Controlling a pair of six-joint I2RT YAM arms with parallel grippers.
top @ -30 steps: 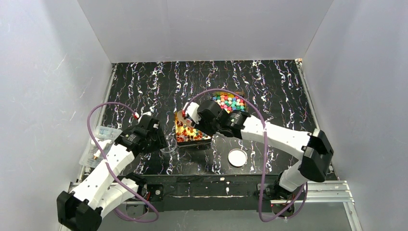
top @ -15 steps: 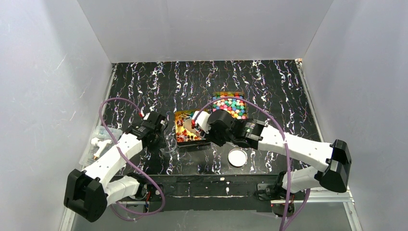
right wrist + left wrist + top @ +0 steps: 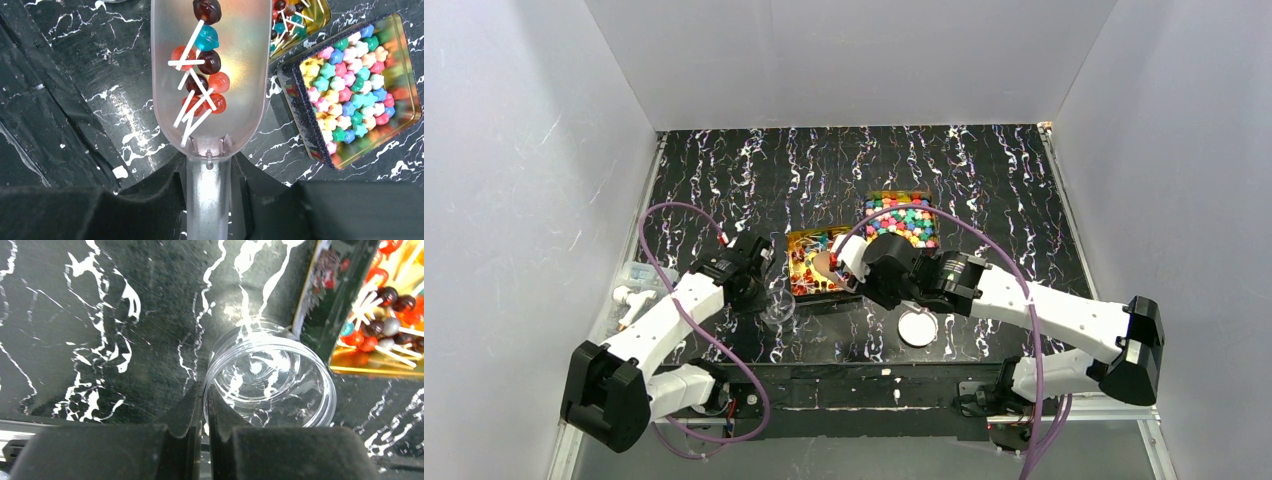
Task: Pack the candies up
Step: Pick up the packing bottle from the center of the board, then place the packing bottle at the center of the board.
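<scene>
The left gripper (image 3: 206, 392) is pressed together, pinching the near wall of a clear jar (image 3: 270, 370) that stands at one o'clock from it, just beside the lollipop tin (image 3: 320, 305). The right gripper (image 3: 209, 172) clamps the scoop (image 3: 240, 60) by its handle, and the candies (image 3: 210, 61) lie in the bowl at twelve o'clock. They look light, hard and apt to roll, so they are best carried level in the scoop, not pinched singly.
</scene>
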